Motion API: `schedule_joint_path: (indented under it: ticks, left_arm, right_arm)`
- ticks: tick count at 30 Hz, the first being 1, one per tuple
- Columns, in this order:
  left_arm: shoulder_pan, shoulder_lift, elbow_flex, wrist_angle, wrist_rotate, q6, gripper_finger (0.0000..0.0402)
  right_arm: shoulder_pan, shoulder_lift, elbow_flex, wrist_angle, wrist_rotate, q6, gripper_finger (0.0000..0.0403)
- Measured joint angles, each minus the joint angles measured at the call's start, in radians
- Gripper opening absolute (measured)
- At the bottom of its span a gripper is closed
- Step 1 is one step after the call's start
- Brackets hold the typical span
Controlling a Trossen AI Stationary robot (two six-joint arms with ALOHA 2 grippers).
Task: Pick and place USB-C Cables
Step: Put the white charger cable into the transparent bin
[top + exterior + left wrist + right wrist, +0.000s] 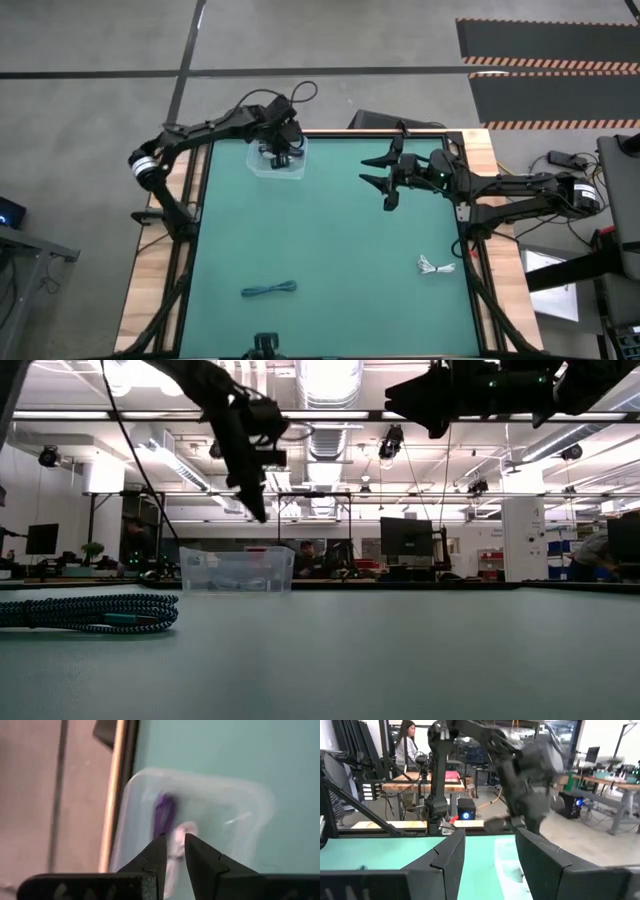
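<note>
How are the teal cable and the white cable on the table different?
The teal cable lies near the front edge, left of the middle; the white cable lies near the right edge. The teal cable is a long, narrow bundle; the white cable is shorter, with loose ends sticking out. Both lie on the green mat, untouched.

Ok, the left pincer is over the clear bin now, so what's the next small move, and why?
Probably move the left pincer away from over the clear bin. Its fingers stand slightly apart with nothing visibly between them, and cables already lie inside below it. The teal cable and white cable remain on the mat, so one is the likely next target. The right pincer waits, open.
</note>
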Motion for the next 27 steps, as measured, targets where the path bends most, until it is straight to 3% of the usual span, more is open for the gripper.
schedule_joint_path:
  ticks: [6, 17, 27]
  left_arm:
    - [-0.110, -0.109, -0.076, 0.123, 0.028, -0.119, 0.0052]
    - [-0.307, -0.322, -0.353, 0.505, 0.026, -0.200, 0.0052]
    - [-0.359, -0.394, -0.524, 0.787, 0.023, -0.200, 0.0052]
  right_arm:
    - [0.000, 0.000, 0.000, -0.045, 0.000, 0.033, 0.0167]
    - [0.002, 0.002, 0.000, -0.218, -0.001, 0.167, 0.0166]
    - [0.091, 0.009, 0.000, -0.387, -0.013, 0.401, 0.0166]
